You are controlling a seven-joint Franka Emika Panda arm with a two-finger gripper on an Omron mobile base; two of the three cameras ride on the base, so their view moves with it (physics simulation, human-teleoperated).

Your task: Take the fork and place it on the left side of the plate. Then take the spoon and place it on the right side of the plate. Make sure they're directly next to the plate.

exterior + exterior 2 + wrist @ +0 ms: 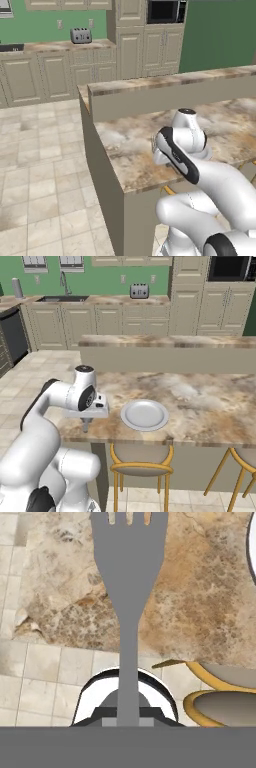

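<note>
The gripper hangs below the white wrist, over the near-left part of the island counter, with its jaws pinched narrow on the handle of the fork. Seen from the hand, the fork runs straight out along the gripper's line: the thin handle sits between the fingertips and the tines point away, over the marbled stone. In the right base view I cannot make out the fork itself below the hand, as it is too slim there.

What the next move turns on is the plate. It lies to the right of the gripper on the same counter, near the front edge, with a strip of bare stone between it and the hand. A sliver of its pale rim shows at the upper right edge of the hand view, so the fork is on the plate's left side already but not yet beside it. I'd judge the fork still needs to travel right and down until it lies just beside that left rim.

Counting: one arm and one gripper, one fork, one plate. Two bar stools stand under the front edge below the plate. I cannot see a spoon from here.
</note>
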